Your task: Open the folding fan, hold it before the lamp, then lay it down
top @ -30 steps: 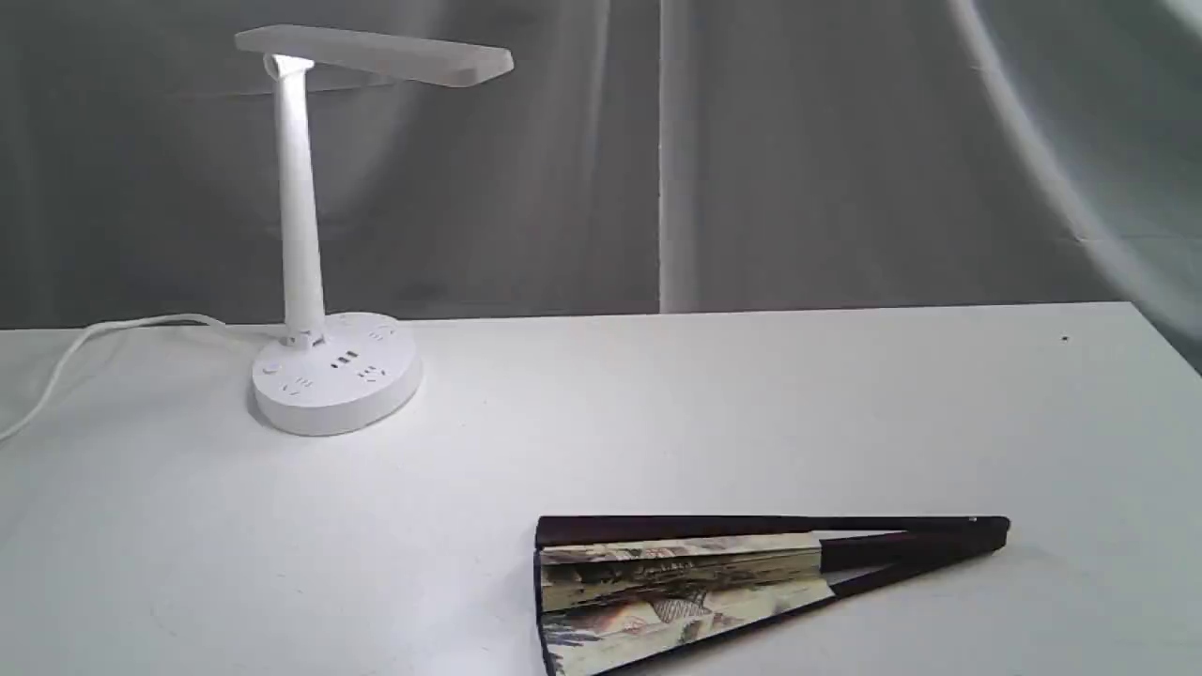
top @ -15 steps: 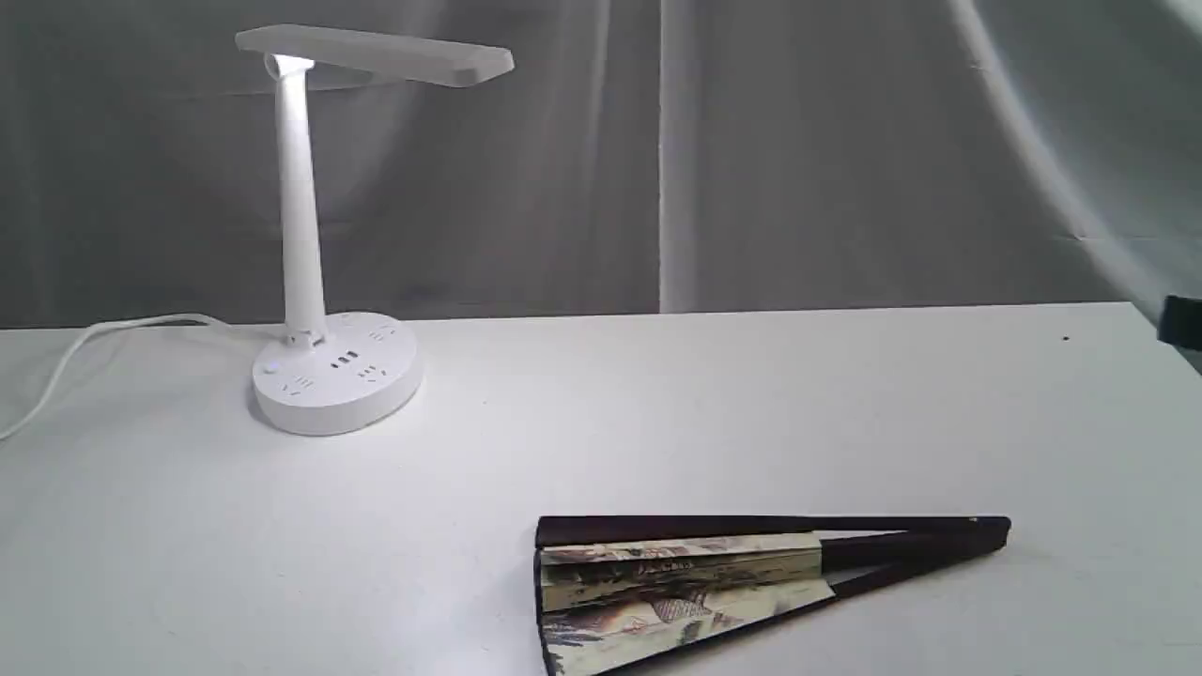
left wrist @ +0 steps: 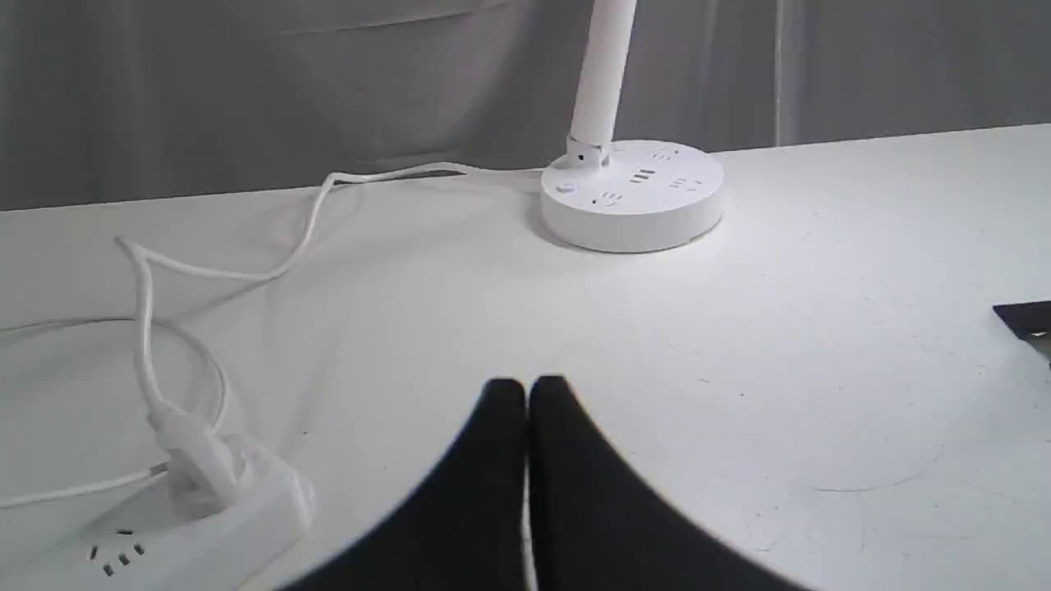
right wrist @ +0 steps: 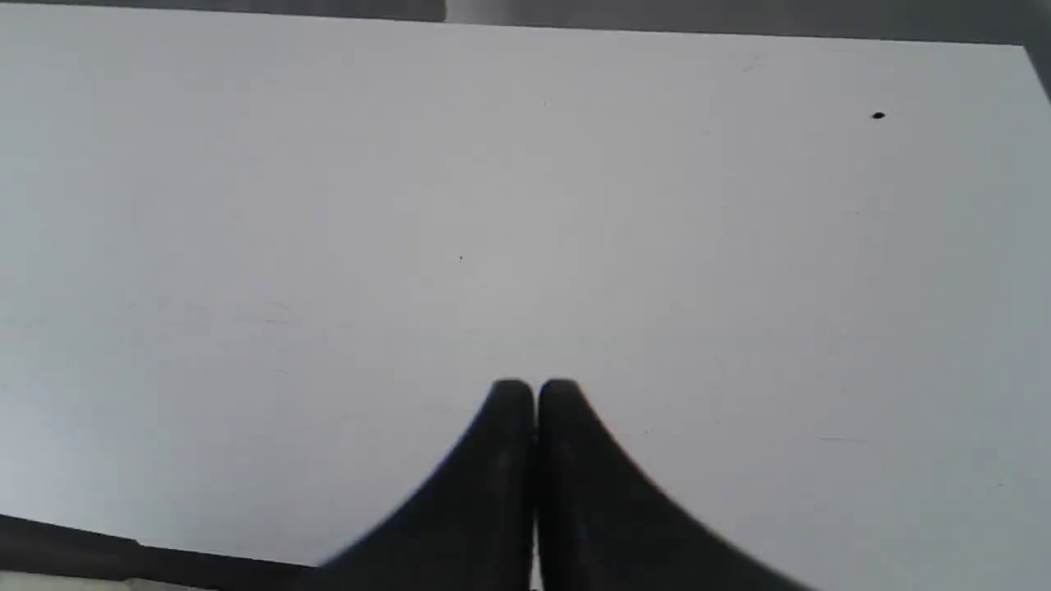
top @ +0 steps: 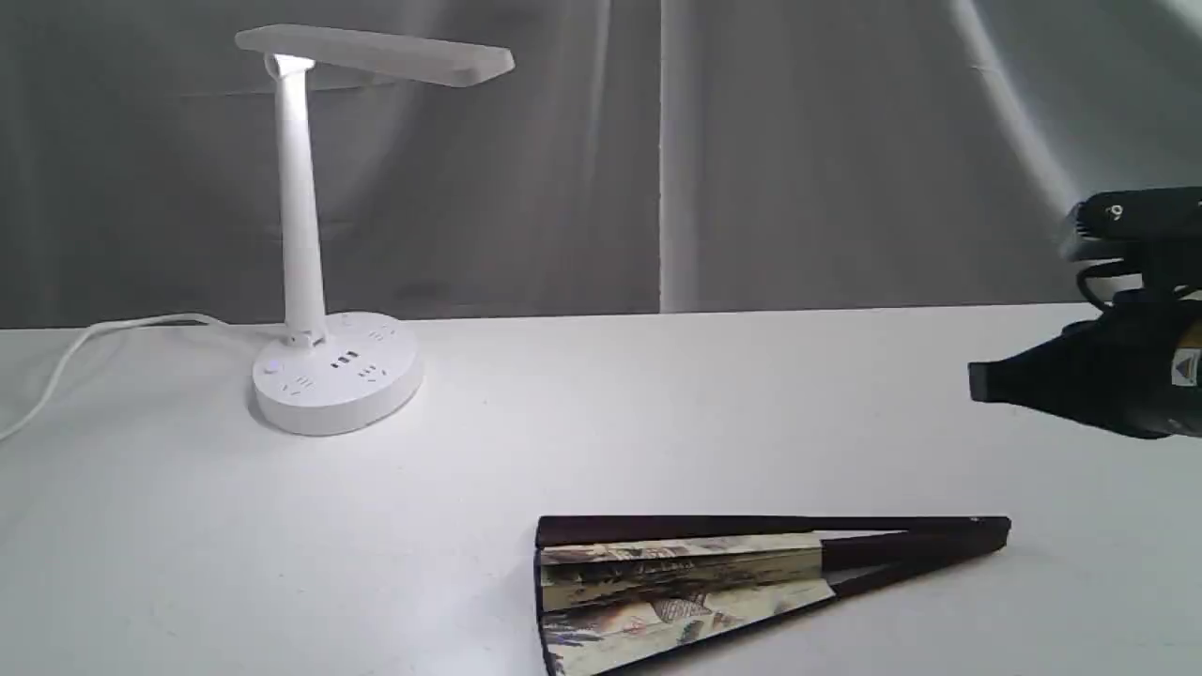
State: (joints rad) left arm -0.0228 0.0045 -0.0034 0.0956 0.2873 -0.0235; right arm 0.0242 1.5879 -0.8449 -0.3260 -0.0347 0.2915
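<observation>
**Handling a light fan by its wooden guards**

The folding fan (top: 714, 582) lies flat on the table (top: 751, 394), near the front. It is only partly spread, its pivot end pointing right, and it is well apart from the lamp (top: 300, 235) at the rear left.

It looks light. The pleated paper leaf would likely crease or tear if pinched, while the dark guards look stiff and possibly slick. The safest hold is probably on the guards close to the pivot, one gripper per guard to spread them. Lying so low, a guard may be awkward to get under.

The right gripper (top: 977, 383) hovers clenched and empty above the table, beyond the pivot end and clear of the fan. The left gripper (left wrist: 525, 382) is likewise clenched on nothing, over bare table and facing the lamp's base.
</observation>
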